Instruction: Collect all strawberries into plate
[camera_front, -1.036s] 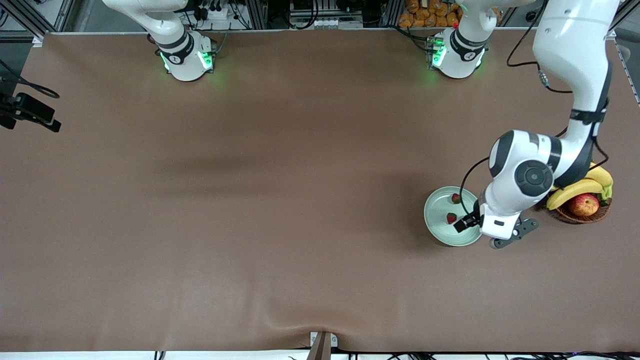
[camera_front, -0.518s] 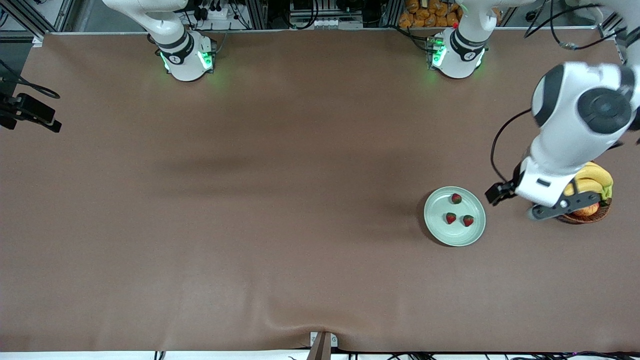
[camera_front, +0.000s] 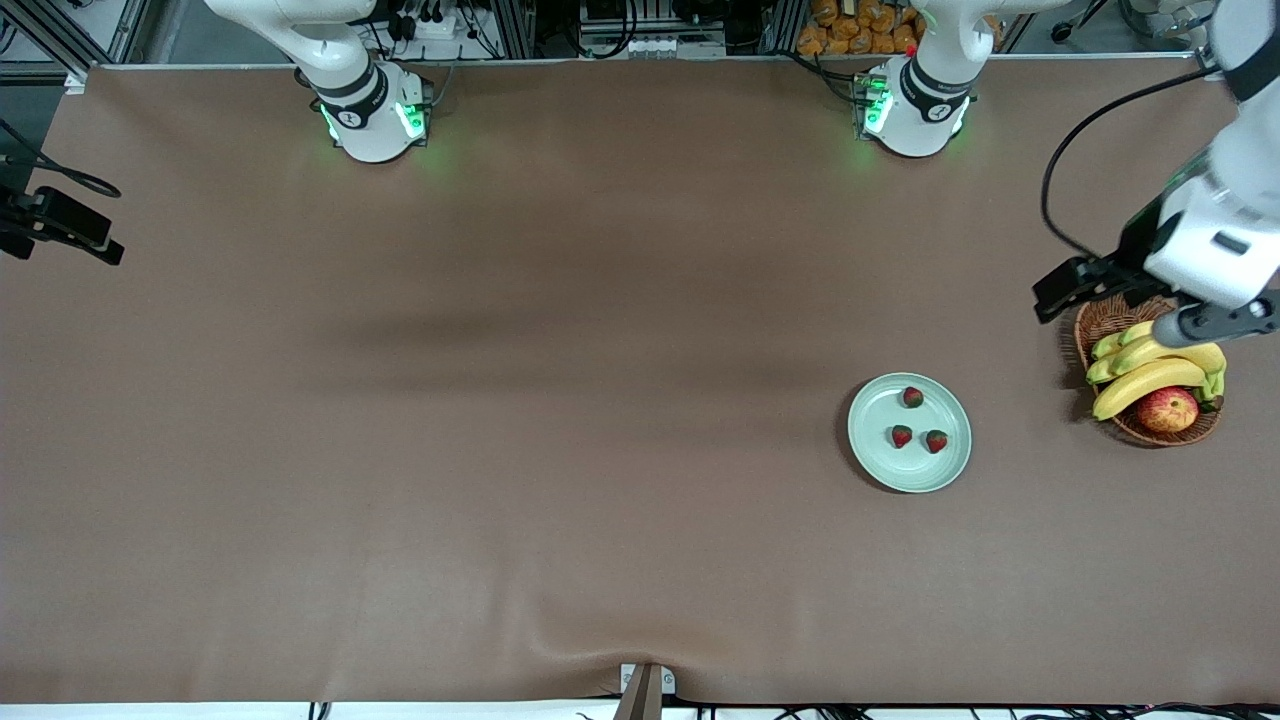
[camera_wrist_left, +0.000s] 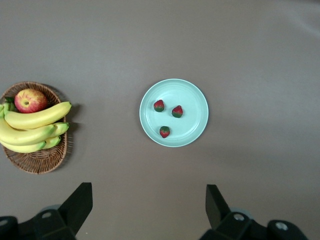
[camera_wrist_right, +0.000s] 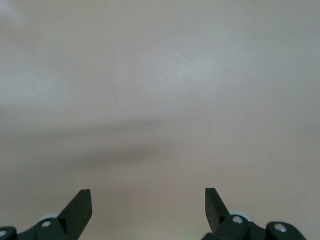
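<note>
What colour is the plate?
The plate is pale mint green, plain; best seen in the left wrist view.

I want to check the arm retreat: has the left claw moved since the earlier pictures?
Yes. The left claw, open, has risen away from the plate toward the robots' bases, and is now over bare table near the basket.

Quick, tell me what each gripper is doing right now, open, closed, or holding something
Left gripper: open, holding nothing, up over the table near the basket.
Right gripper: open, holding nothing, over bare table; that arm waits.
</note>
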